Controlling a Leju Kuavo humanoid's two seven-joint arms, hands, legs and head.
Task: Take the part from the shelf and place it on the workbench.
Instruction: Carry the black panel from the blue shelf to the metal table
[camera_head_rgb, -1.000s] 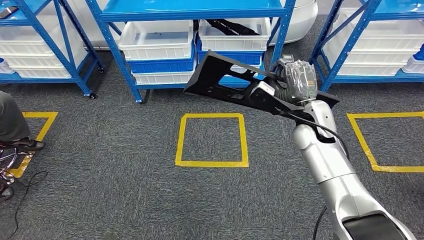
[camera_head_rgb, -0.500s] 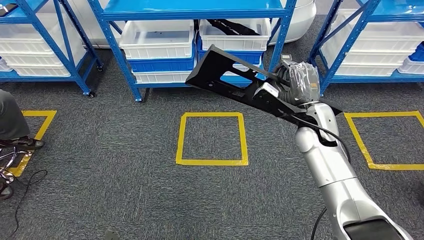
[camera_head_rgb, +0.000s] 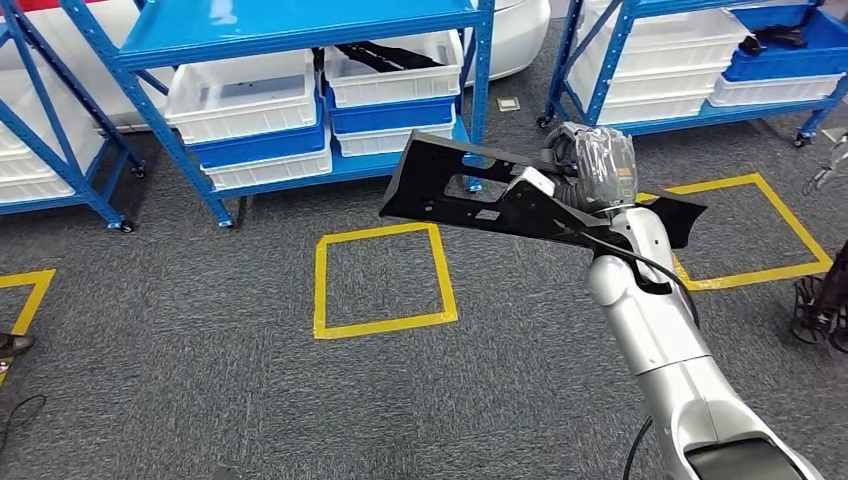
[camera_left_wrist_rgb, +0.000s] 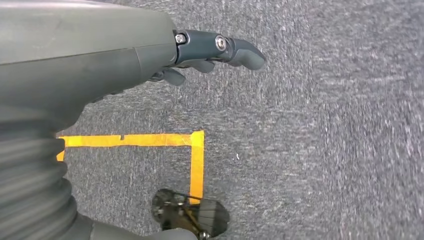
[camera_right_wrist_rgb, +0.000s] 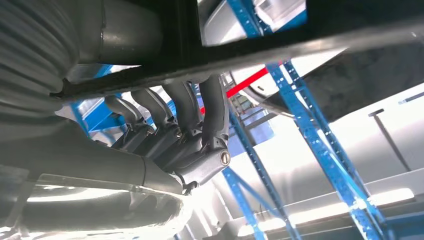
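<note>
A long flat black part (camera_head_rgb: 470, 190) with cut-outs hangs in the air above the carpet, in front of the blue shelf. My right hand (camera_head_rgb: 588, 165), wrapped in clear plastic, grips it near its right end, and the part reaches out to the left. In the right wrist view the fingers (camera_right_wrist_rgb: 185, 125) curl around the black part (camera_right_wrist_rgb: 280, 45) from below. My left hand (camera_left_wrist_rgb: 200, 55) hangs over the grey carpet with its fingers loosely extended and holds nothing.
A blue shelf (camera_head_rgb: 300, 30) with white bins (camera_head_rgb: 245, 95) stands ahead; one bin holds another black part (camera_head_rgb: 385, 55). A second blue shelf (camera_head_rgb: 600, 70) stands at the right. Yellow tape squares (camera_head_rgb: 380, 280) (camera_head_rgb: 760, 230) mark the carpet. Dark gear (camera_head_rgb: 825, 300) sits at the right edge.
The whole picture has shifted left and tilted, so the camera has turned to the right. The part stays in my right hand and now lies more level.
</note>
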